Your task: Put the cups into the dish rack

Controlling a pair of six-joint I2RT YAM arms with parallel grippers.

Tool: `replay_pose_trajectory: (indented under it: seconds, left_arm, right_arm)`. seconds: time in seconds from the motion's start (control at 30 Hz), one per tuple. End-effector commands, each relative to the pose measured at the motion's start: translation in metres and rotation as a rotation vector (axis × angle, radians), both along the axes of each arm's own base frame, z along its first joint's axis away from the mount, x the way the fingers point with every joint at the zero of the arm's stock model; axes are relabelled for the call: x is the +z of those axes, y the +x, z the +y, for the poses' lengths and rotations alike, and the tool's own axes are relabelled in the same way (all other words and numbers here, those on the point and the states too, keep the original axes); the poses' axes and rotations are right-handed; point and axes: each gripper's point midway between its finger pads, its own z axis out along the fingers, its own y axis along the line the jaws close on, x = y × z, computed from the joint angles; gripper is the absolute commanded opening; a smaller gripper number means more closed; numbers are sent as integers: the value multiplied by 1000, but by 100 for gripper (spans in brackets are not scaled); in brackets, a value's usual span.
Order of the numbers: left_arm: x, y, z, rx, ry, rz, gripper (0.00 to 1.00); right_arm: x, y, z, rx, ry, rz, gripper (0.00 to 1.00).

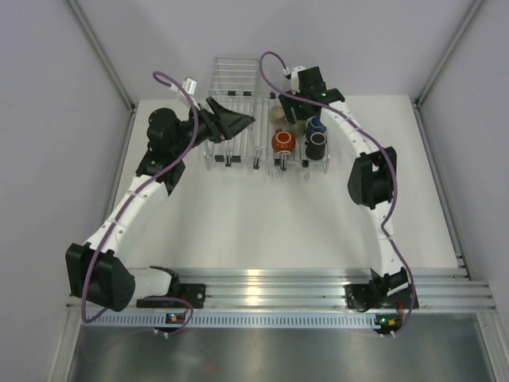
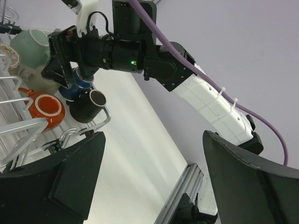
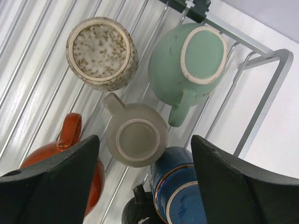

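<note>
With the cups point(image 3: 187, 60) packed in the dish rack point(image 3: 279, 52), the right gripper point(image 3: 145, 137) has its jaws parted and empty over the grey mug point(image 3: 180, 196) and should rise straight up — no sideways drift into handles — while the left gripper point(image 2: 153, 135) hangs wide and empty.

blue cup point(image 3: 176, 186) cropped below, orange cup point(image 3: 64, 141) half-hidden

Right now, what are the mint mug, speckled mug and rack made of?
Mint mug: likely glazed ceramic with a satin sheen; there is a bare pale ring on its upturned base.
Speckled mug: probably stoneware, matte beige with brown flecks and a rough-looking base.
Rack: metal wire, bright silver and reflective. Steel or chrome plating, cannot tell which.
</note>
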Motion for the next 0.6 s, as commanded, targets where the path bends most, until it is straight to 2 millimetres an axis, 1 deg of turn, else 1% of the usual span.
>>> replay_pose_trajectory:
  seconds: [0.0, 0.03, 0.07, 0.13, 0.17, 0.23, 0.27, 0.3, 0.33, 0.37, 0.4, 0.43, 0.47, 0.5, 0.53, 0.57]
  left_arm:
    - [14, -7, 6, 12, 11, -58, 91]
    - [15, -5, 8, 27, 19, -60, 91]
    - [21, -5, 10, 35, 25, -75, 91]
    - [20, -2, 15, 58, 63, -78, 91]
    - [26, 0, 19, 76, 81, -104, 91]
    - [26, 2, 24, 91, 104, -103, 91]
    - [28, 5, 30, 112, 112, -109, 91]
    - [30, 6, 34, 123, 120, -123, 91]
    - [30, 8, 38, 136, 125, -123, 91]
    - [29, 12, 47, 157, 133, -123, 91]
    - [30, 13, 53, 171, 135, -123, 91]
    - [27, 16, 58, 183, 140, -116, 91]
    - [26, 22, 73, 220, 148, -112, 91]
    - [23, 25, 79, 234, 150, -105, 91]
    - [18, 29, 87, 254, 153, -90, 91]
    - [13, 36, 104, 297, 157, -75, 91]
  right_arm:
    - [85, 6, 14, -4, 116, -187, 80]
    - [96, 6, 15, 0, 131, -207, 84]
    - [116, 2, 14, 2, 152, -240, 86]
    - [145, 1, 13, -1, 197, -296, 93]
    - [170, -4, 9, -13, 238, -338, 95]
    - [195, -6, -8, -45, 288, -372, 99]
    - [212, -15, -14, -43, 343, -380, 99]
    - [223, -19, -15, -36, 418, -377, 100]
    - [231, -15, -40, -72, 456, -387, 99]
    - [236, -24, -54, -102, 518, -369, 99]
    - [239, -23, -82, -122, 562, -363, 99]
    - [244, -23, -97, -141, 592, -373, 99]
    - [238, -29, -116, -178, 606, -357, 99]
    - [233, -27, -152, -249, 602, -360, 99]
    - [224, -34, -167, -289, 585, -346, 99]
    - [217, -37, -191, -342, 565, -340, 99]
